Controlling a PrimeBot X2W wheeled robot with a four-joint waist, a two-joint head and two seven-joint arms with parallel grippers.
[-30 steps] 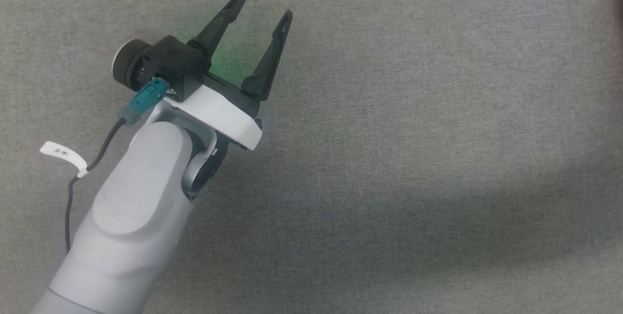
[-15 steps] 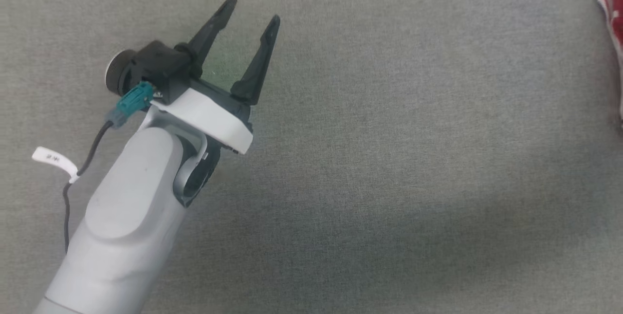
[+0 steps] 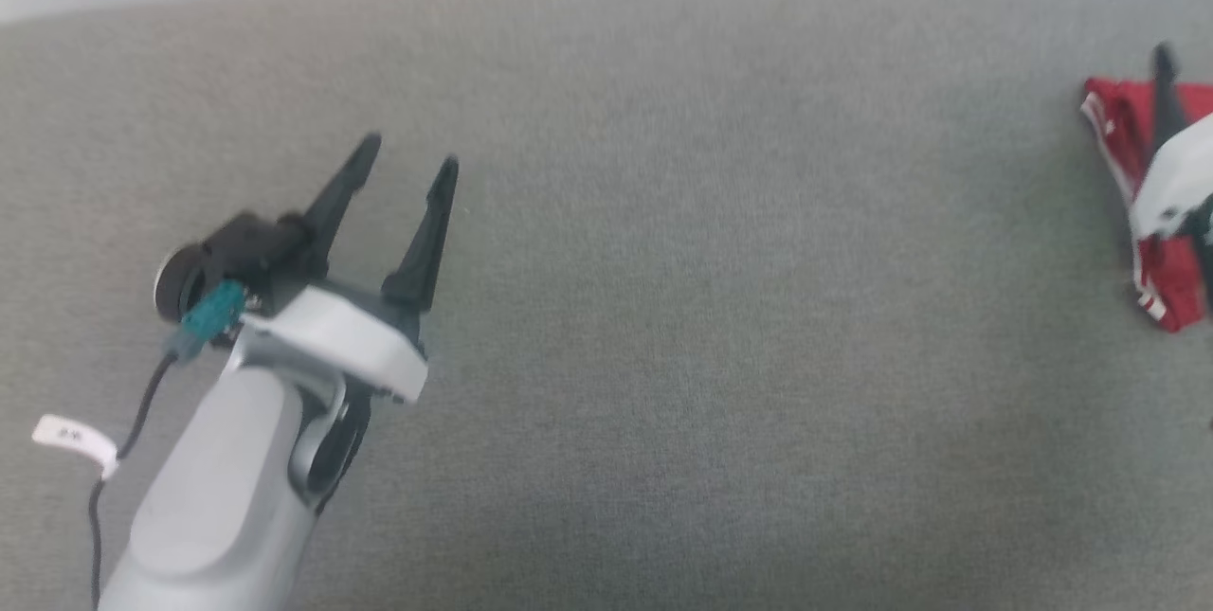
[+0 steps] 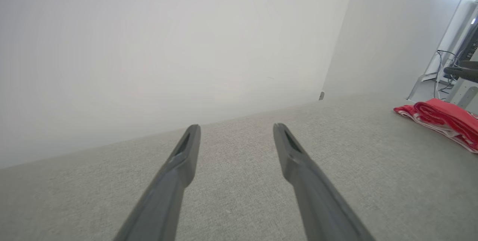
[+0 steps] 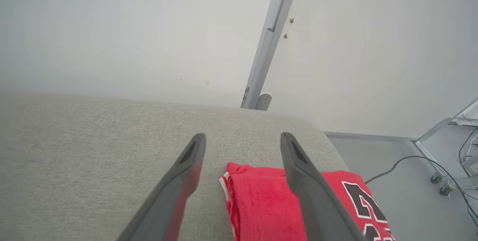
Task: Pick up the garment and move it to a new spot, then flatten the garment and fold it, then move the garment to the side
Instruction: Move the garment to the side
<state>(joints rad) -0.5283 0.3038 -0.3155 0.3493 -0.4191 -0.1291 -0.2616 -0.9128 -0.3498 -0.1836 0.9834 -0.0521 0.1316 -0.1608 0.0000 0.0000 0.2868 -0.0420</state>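
Observation:
The garment (image 3: 1118,133), a folded red jersey with white striped trim, lies at the far right of the grey surface. In the right wrist view the garment (image 5: 261,203) shows dark, white-outlined numerals and sits just below and ahead of my right gripper (image 5: 241,138), which is open with nothing between its fingers. One right finger (image 3: 1164,95) and the white wrist hang over the garment at the right border of the head view. My left gripper (image 3: 406,152) stands open and empty at the left, far from the garment (image 4: 444,119).
The grey fabric surface (image 3: 711,308) ends at a pale wall (image 4: 168,46) behind. A metal post (image 5: 267,43) rises past the back edge. Right of the surface are bare floor, cables (image 5: 403,164) and a wheeled frame (image 5: 453,185).
The head camera has turned, bringing the garment and the back wall into the picture. The right gripper now hangs over the garment. The left gripper stays open.

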